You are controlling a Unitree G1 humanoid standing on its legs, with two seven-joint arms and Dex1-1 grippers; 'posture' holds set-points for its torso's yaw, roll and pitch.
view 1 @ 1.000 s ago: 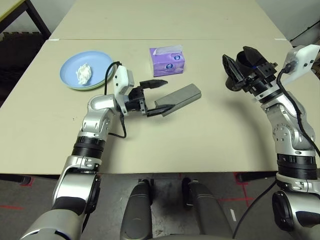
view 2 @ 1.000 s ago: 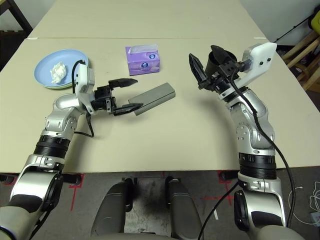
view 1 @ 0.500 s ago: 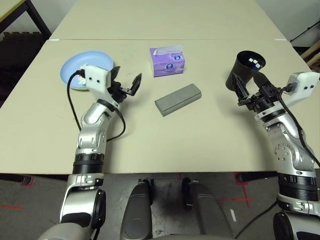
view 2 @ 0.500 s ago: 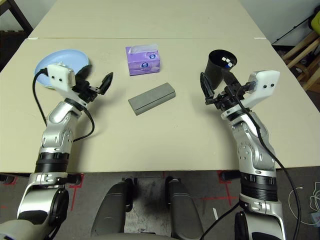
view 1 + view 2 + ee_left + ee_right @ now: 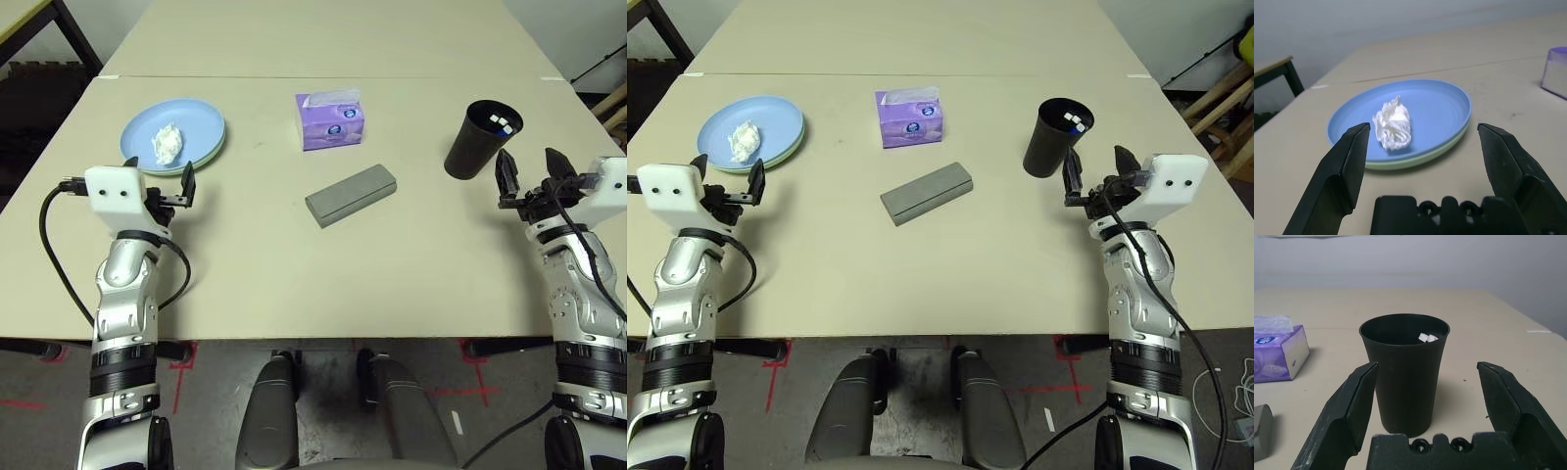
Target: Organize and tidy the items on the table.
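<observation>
1. Head views: on the table [image 5: 294, 264], the light blue plate [image 5: 201, 127] sits stacked on the green plate [image 5: 208, 154] and carries the tissue wad [image 5: 166, 144]; the closed glasses case [image 5: 350, 194] lies mid-table near a purple tissue box [image 5: 331, 119]. Tidying appears largely complete.
2. Left wrist view: left gripper [image 5: 1422, 161] spread and empty, short of the plates.
3. Right wrist view: right gripper [image 5: 1425, 399] spread and empty; the black cup [image 5: 1404, 374] stands upright beyond its fingertips, untouched, white pens [image 5: 1426, 338] inside.
</observation>
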